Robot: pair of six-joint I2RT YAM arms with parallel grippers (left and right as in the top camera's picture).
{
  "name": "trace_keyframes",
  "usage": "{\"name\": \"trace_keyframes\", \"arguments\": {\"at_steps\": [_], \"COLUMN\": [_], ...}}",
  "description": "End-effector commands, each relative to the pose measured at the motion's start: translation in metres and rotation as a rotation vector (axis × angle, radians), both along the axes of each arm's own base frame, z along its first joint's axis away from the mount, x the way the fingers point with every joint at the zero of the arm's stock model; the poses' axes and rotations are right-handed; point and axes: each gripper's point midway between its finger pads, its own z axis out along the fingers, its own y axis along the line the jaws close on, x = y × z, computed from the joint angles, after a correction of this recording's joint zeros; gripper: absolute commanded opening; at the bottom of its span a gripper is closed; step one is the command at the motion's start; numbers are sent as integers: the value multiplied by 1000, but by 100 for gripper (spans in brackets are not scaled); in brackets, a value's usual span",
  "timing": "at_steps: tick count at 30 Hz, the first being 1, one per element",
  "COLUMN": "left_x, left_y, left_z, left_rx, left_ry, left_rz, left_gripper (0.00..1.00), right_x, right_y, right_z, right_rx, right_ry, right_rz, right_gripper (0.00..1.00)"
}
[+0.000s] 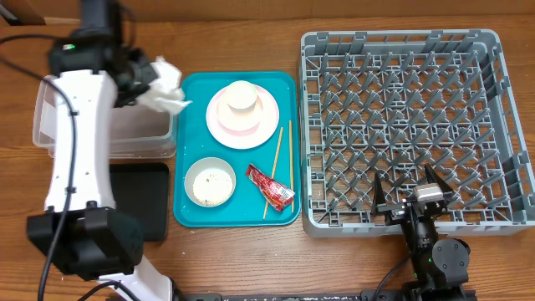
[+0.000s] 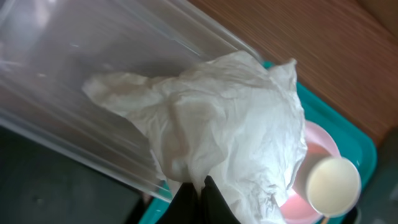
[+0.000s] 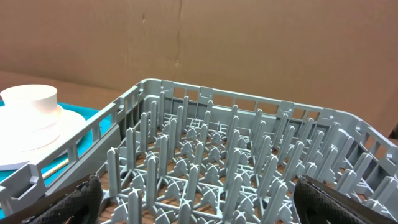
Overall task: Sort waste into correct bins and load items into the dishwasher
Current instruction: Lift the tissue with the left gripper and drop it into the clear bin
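While over tub, napkin in claw

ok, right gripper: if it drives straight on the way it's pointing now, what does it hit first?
The brown wall behind the dish rack. The right gripper, jaws wide open, points level above the rack, so it would likely pass over the upright pegs. Depth is unclear, but nothing else shows in that line.

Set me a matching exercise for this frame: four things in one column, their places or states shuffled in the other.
1 napkin
2 sauce packet
3 cream cup
4 right gripper

A lying on the teal tray
B open, at the dish rack's near edge
C atop the pink plate
D pinched in the left gripper

Pairs: 1-D, 2-A, 3-C, 4-B
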Motion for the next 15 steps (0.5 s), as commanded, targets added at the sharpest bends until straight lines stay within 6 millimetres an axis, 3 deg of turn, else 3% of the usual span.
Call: {"name": "trace_keyframes", "arguments": {"at_steps": [1,7,15], "left_x": [-8,-20,-10], "left_y": [37,71,78], "left_z": [11,-11,-54], "left_rx": [25,41,45], "left_ry": [-21,24,18], "left_rz": [68,153,162], "left_gripper": [4,4,4], "right_x": [0,0,0], "right_y": [-2,-2,-2], "right_z": [-2,-2,-2], "right_rx": [-3,-3,-3], "right_ry": [-3,-3,-3], "right_rz": [-11,-11,-11], "right_gripper": [100,100,100]}}
